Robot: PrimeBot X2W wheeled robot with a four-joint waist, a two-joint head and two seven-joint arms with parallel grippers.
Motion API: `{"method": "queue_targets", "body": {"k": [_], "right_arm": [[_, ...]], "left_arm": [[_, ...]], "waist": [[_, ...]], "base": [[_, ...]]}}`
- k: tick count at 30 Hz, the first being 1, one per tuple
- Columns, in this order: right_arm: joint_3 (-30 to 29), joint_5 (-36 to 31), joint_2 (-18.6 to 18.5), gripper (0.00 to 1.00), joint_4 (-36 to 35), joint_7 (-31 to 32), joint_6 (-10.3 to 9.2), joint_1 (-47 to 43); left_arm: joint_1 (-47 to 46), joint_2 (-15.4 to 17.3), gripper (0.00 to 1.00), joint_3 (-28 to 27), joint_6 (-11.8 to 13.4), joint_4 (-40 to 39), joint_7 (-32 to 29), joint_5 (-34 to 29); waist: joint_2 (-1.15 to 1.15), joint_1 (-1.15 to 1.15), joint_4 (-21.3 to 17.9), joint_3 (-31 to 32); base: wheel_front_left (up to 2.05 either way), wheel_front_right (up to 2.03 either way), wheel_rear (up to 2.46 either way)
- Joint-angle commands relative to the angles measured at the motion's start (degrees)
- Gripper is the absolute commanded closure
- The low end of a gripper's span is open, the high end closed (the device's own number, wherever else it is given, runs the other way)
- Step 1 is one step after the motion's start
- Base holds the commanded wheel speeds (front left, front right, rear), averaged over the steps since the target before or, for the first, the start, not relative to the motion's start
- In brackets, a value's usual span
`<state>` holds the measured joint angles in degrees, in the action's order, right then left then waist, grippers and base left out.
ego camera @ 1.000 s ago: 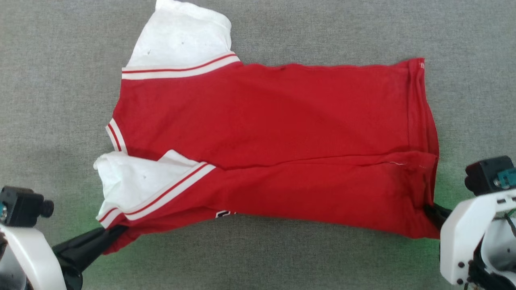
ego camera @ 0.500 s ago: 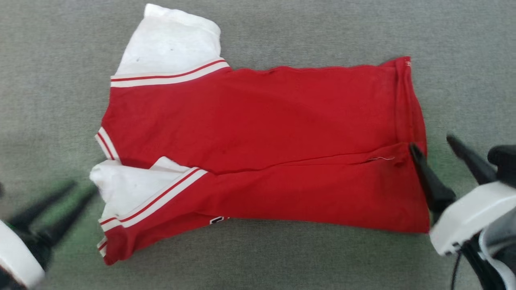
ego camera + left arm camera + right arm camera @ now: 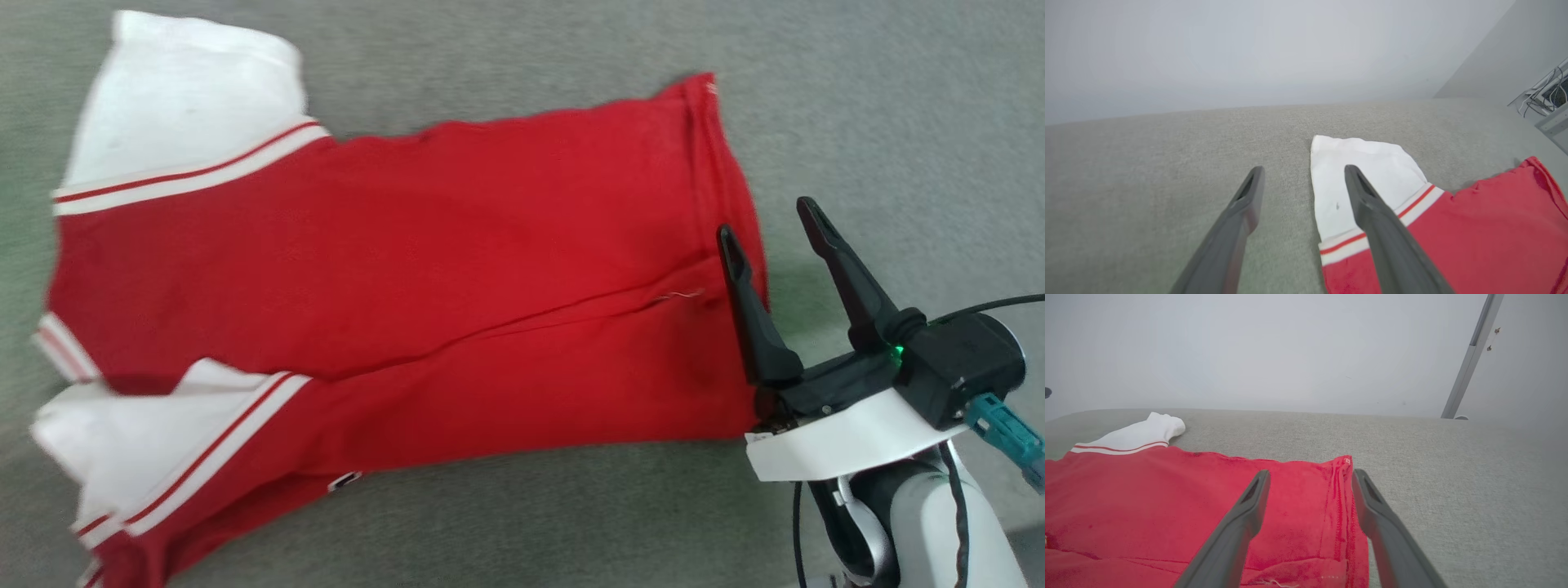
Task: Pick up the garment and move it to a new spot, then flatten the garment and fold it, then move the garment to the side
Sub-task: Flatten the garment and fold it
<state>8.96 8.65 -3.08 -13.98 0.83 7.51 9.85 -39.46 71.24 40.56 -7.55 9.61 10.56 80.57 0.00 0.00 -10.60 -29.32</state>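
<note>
Progress judged at about halfway. Laid out and flattened on the grey counter [image 3: 898,98]: the garment [image 3: 424,269], a long red band running across the head view, shoulders toward the robot's left, hem [image 3: 718,180] toward its right. Near long edge already turned over onto the body, to judge from the crease line [image 3: 571,318] along the middle and the near white sleeve [image 3: 139,441] lying doubled on the red. Far sleeve [image 3: 188,106] sticking out flat beyond the band, not yet tucked in. Scrap of black-and-white numeral [image 3: 347,480] peeping from under the near edge, so printed side probably face down, though hard to be sure through the blur at that corner.

Right end effector [image 3: 765,218] spread wide and holding nothing, at the hem end: one finger over the cloth close to the crease, the other over bare counter just beside the hem. Well above the cloth, not touching it. Left end effector [image 3: 1304,169] likewise spread and empty, raised above the counter off the garment's shoulder end, one finger crossing that sleeve in its wrist view.

Left to do, on this reading: bring in the far sleeve and far edge, fold the band across its length into a compact packet, then shift the packet aside. Nothing gripped at present, so a fresh grasp needed first.
</note>
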Motion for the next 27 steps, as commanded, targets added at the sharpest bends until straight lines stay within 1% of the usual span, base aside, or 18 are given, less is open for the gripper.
{"method": "queue_targets", "body": {"k": [1,6,13,15,17,20,21,23,24,26,27], "right_arm": [[0.07,0.13,0.22,0.0,0.35,-0.92,-0.05,0.7],[0.73,2.06,0.23,0.0,0.67,-4.15,-0.05,0.95],[3.27,3.92,0.25,0.0,1.87,-6.35,-0.05,0.74],[3.91,4.66,0.2,0.0,2.16,-6.7,-0.05,0.81],[4.35,4.79,0.22,0.0,2.23,-6.95,-0.05,0.74],[4.87,4.91,0.22,0.0,2.13,-7.02,-0.05,0.82],[4.87,4.91,0.22,0.0,2.13,-7.02,-0.05,0.82],[4.98,4.89,0.22,0.0,2.25,-6.61,-0.05,1.09],[4.98,4.98,0.23,0.0,2.29,-6.38,-0.05,1.34],[4.75,4.33,0.23,0.0,2.2,-5.15,-0.05,2.23],[4.61,4.03,0.21,0.0,2.06,-4.3,-0.05,2.8]], "left_arm": [[-2.17,0.01,0.0,0.24,0.14,0.16,-1.77,-1.03],[-12.18,1.11,0.0,2.81,0.14,2.26,-14.13,-3.93],[-21.57,2.75,0.0,6.94,0.14,5.25,-32.54,-1.71],[-23.6,3.8,0.0,7.55,0.14,6.06,-36.44,-0.9],[-25.22,4.14,0.0,8.68,0.14,6.65,-40.07,-1.31],[-27.48,3.5,0.0,9.77,0.14,7.45,-44.92,-0.1],[-27.48,3.5,0.0,9.77,0.14,7.45,-44.92,-0.1],[-28.45,2.79,0.0,10.66,0.13,6.64,-47.98,1.06],[-28.82,2.51,0.39,10.93,0.08,6.12,-49.28,2.05],[-29.51,2.27,1.0,11.22,0.08,5.23,-51.09,3.76],[-29.87,2.31,1.0,11.37,0.08,4.86,-51.64,3.95]], "waist": [[0.0,0.0,-3.1,-2.64],[0.0,0.0,-6.65,-5.1],[0.0,0.0,-10.34,-7.22],[0.0,0.0,-11.24,-7.74],[0.0,0.0,-11.66,-8.2],[0.0,0.0,-12.06,-8.88],[0.0,0.0,-12.06,-8.88],[0.0,0.0,-12.09,-9.13],[0.0,0.0,-12.02,-9.25],[0.0,0.0,-11.77,-9.43],[0.0,0.0,-11.66,-9.47]], "base": [[0.0,0.0,0.0],[0.0,0.0,0.0],[0.0,0.0,0.0],[0.0,0.0,0.0],[0.0,0.0,0.0],[0.0,0.0,0.0],[0.0,0.0,0.0],[0.0,0.0,0.0],[0.0,0.0,0.0],[0.0,0.0,0.0],[0.0,0.0,0.0]]}}
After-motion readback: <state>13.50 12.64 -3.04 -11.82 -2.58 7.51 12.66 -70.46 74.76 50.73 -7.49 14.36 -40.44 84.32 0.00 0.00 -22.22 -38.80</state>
